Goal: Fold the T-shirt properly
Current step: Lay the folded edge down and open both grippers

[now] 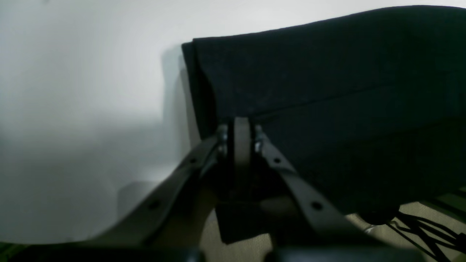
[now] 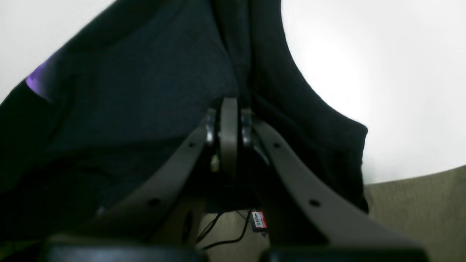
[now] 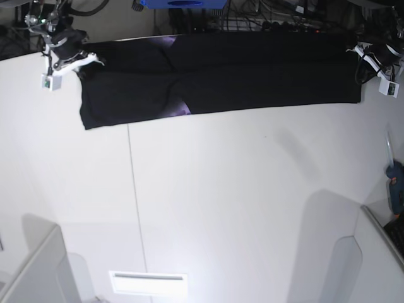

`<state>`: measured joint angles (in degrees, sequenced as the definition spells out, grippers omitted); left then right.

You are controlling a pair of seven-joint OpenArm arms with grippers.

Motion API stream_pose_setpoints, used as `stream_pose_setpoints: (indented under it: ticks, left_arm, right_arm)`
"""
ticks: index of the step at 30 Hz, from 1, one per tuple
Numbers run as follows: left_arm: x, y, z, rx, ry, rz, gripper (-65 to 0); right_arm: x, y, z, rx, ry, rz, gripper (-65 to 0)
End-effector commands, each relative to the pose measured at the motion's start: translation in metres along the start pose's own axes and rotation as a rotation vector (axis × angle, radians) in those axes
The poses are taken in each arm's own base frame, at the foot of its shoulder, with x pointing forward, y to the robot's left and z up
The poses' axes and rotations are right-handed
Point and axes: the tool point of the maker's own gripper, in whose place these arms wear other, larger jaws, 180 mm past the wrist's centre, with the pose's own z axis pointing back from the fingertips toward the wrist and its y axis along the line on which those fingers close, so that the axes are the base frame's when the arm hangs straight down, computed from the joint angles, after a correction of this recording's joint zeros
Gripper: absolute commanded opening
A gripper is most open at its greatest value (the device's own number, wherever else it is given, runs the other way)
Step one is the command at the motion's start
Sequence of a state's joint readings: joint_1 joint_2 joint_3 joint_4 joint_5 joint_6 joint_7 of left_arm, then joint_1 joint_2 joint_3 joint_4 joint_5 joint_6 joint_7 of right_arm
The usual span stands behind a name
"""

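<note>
The black T-shirt (image 3: 252, 69) lies as a long folded band along the far edge of the white table (image 3: 252, 202). A bit of purple print (image 3: 180, 108) shows at its lower edge and in the right wrist view (image 2: 36, 78). My left gripper (image 1: 242, 123) is shut on the shirt's edge (image 1: 327, 91); in the base view it (image 3: 365, 55) is at the band's right end. My right gripper (image 2: 229, 105) is shut on the cloth (image 2: 145, 91); in the base view it (image 3: 79, 62) is at the band's left end.
Cables (image 3: 265, 12) and a blue object (image 3: 183, 3) lie behind the table's far edge. A blue tool (image 3: 394, 183) sits at the right edge. Grey panels stand at the near left (image 3: 31, 271) and near right (image 3: 372, 265). Olive floor (image 2: 418, 207) shows below the table edge.
</note>
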<state>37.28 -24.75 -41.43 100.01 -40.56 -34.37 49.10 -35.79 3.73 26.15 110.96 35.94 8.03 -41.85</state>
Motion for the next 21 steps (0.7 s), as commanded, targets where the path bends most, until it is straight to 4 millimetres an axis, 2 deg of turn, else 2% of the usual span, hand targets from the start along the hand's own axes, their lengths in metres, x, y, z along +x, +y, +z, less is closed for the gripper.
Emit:
stream_pose_setpoints:
  ticks: [1, 7, 9, 11, 12, 14, 15, 16, 18, 20, 21]
  left_arm:
    - [0.010, 0.005, 0.005, 0.011, -0.031, -0.013, -65.0]
    - [0.011, 0.005, 0.005, 0.013, -0.035, -0.012, -65.0]
    - [0.011, 0.006, 0.005, 0.015, -0.034, -0.012, -51.8]
    - [0.011, 0.006, 0.006, 0.016, -0.034, -0.012, -35.7]
    - [0.012, 0.007, 0.007, 0.019, -0.037, -0.013, -30.3]
    - [0.017, 0.017, 0.013, 0.051, -0.057, -0.004, -20.4]
    - [0.017, 0.022, 0.016, 0.067, -0.066, 0.006, -17.4]
    - [0.018, 0.026, 0.020, 0.083, -0.078, 0.017, -15.8]
    - [0.024, 0.035, 0.031, 0.120, -0.112, 0.027, -16.6]
    - [0.029, 0.034, 0.038, 0.138, -0.137, 0.026, -22.2]
    - [0.029, 0.030, 0.038, 0.136, -0.143, 0.024, -28.1]
  right_arm:
    - [0.007, 0.000, 0.004, 0.005, -0.027, 0.011, -65.0]
    - [0.006, -0.003, 0.004, 0.000, -0.025, 0.006, -65.0]
    - [0.006, -0.003, 0.005, -0.001, -0.029, 0.005, -55.4]
    - [0.007, -0.004, 0.005, -0.003, -0.033, 0.005, -45.0]
    - [0.008, -0.004, 0.005, -0.003, -0.036, 0.005, -41.6]
    - [0.015, -0.008, 0.007, -0.013, -0.072, 0.002, -37.8]
    - [0.021, -0.011, 0.008, -0.023, -0.104, -0.003, -38.0]
    - [0.027, -0.014, 0.010, -0.030, -0.134, -0.004, -38.0]
    - [0.038, -0.015, 0.014, -0.036, -0.185, -0.001, -38.0]
    - [0.042, -0.010, 0.017, -0.024, -0.207, 0.015, -38.1]
    - [0.044, -0.005, 0.018, -0.008, -0.213, 0.030, -39.9]
